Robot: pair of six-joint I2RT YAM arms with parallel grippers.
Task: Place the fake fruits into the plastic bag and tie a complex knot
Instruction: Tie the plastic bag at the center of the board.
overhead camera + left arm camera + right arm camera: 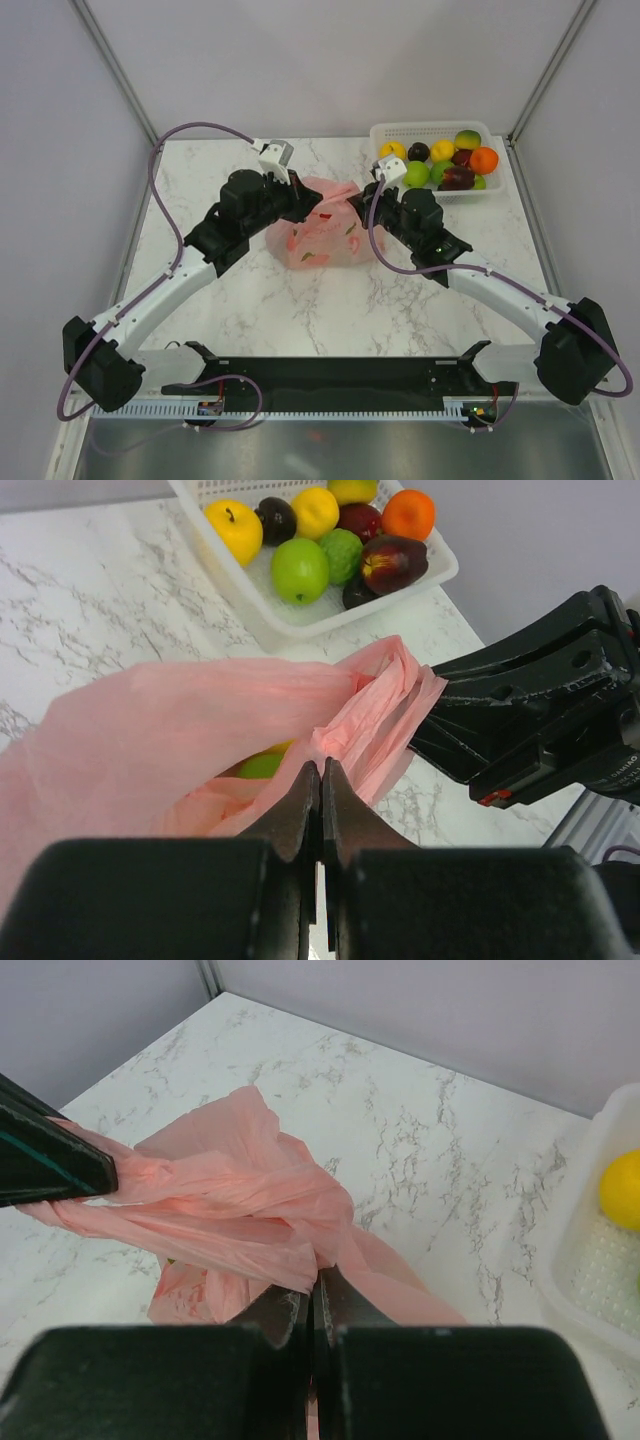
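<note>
Plastic bag [310, 245]: one, fruit inside
Basket [440, 127]: one, about ten fake fruits [441, 151]
Left gripper [320, 776], right gripper [315, 1286]: both clamped on bag

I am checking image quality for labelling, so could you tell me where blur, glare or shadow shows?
Top external: evenly lit, sharp, no hard shadows; the plastic bag reads clearly. Left wrist: the left gripper is soft up close, the fake fruits crisp with small glints. Right wrist: the right gripper is soft too, bag folds sharp.

plastic bag [150, 730] veiling its fruits [262, 766], perhaps one green, basket [562, 1290] cropped at edge
</note>
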